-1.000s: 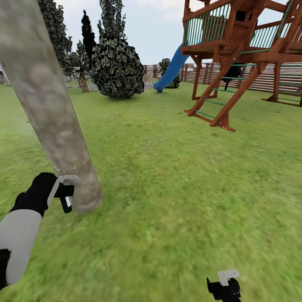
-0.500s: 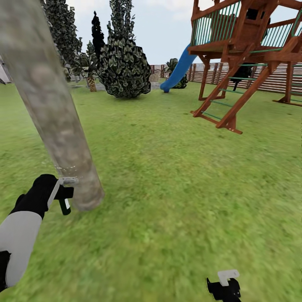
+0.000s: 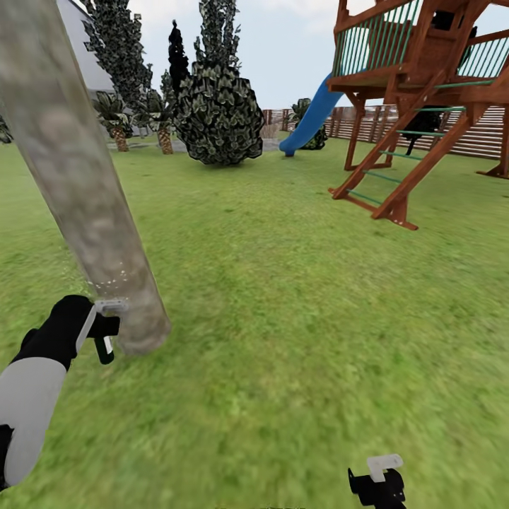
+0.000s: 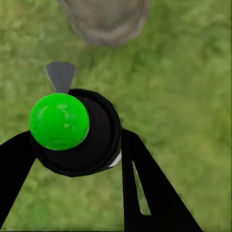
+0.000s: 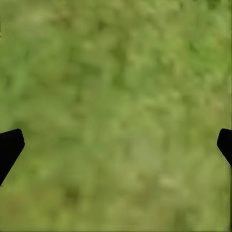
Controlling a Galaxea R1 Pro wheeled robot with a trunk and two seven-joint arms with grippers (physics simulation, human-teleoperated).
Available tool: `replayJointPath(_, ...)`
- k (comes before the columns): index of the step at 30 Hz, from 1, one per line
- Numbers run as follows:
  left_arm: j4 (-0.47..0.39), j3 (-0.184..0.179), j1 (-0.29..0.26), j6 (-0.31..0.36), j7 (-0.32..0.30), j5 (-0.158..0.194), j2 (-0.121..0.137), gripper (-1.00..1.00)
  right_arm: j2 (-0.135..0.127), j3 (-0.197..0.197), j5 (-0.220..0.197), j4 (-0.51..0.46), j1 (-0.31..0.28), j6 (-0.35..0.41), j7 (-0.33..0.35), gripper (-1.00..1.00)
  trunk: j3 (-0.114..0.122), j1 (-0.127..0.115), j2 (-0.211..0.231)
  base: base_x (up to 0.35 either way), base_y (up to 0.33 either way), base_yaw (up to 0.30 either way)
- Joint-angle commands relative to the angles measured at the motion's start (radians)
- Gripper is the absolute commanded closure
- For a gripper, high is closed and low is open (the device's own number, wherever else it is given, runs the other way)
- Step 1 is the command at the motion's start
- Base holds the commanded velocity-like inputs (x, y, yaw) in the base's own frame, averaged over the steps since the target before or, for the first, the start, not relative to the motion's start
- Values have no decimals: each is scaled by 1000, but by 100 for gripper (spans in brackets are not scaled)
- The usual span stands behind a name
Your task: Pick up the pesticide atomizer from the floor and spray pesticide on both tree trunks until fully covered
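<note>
pesticide atomizer sits clamped between the two black fingers of the left gripper, its round black body and bright green cap seen from above in the left wrist view, a grey nozzle piece pointing toward the base of the tree trunk. in the head view the sprayer is held low, just beside the foot of that thick, pale mottled, leaning trunk, where a faint scatter of pale specks shows on the bark just above the gripper. the step in hand looks like spraying this first tree; judging by how little of the bark is speckled, most of the trunk is likely still to be covered. the next move would call for lowering the nozzle down the trunk and working round it, with the nozzle kept facing the bark. the right gripper hangs low over the lawn with its jaws wide apart and nothing between them. the trunk's upper part and crown are cut off, its far side is hidden, and a second such tree cannot be made out among the dark trees beyond; the play tower stands well apart.
</note>
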Motion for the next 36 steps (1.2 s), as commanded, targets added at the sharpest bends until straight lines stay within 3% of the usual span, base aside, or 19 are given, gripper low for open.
replayJointPath(1,0,0,1,-1,0,3,3,100,0,0,0,0,0,0,0,-100,0,0,0,-121,-273,275)
replayJointPath(5,11,-2,48,-10,4,3,3,100,1,0,0,1,0,0,0,-100,0,0,0,2,-268,261)
replayJointPath(8,20,-1,58,-13,3,11,-28,100,2,0,0,1,0,0,0,-100,0,0,0,224,-195,35)
replayJointPath(9,21,1,58,-13,3,10,-26,100,1,0,0,1,0,0,0,-100,0,0,0,259,-169,5)
replayJointPath(12,31,18,83,-16,4,4,18,100,2,0,0,1,0,0,0,-100,0,0,0,304,-65,1)
replayJointPath(13,32,19,103,-32,4,3,27,100,2,0,0,1,0,0,0,-100,0,0,0,319,-12,0)
replayJointPath(15,35,19,160,-158,5,5,29,100,2,0,0,1,0,0,0,-100,0,0,0,323,-4,0)
replayJointPath(16,40,20,168,-177,6,7,25,100,2,0,0,1,0,0,0,-100,0,0,0,326,-1,0)
replayJointPath(25,48,20,179,-192,5,10,29,100,2,0,0,2,0,0,0,-100,0,0,0,172,0,137)
replayJointPath(31,81,22,188,-202,5,13,-1,100,1,0,1,2,0,0,0,-100,0,0,0,8,0,129)
replayJointPath(32,121,22,188,-223,5,13,-3,100,0,0,1,2,0,0,0,-100,0,0,0,115,-54,4)
replayJointPath(36,148,23,189,-315,6,12,-3,100,-1,0,2,2,0,0,0,-100,0,0,0,201,-141,1)
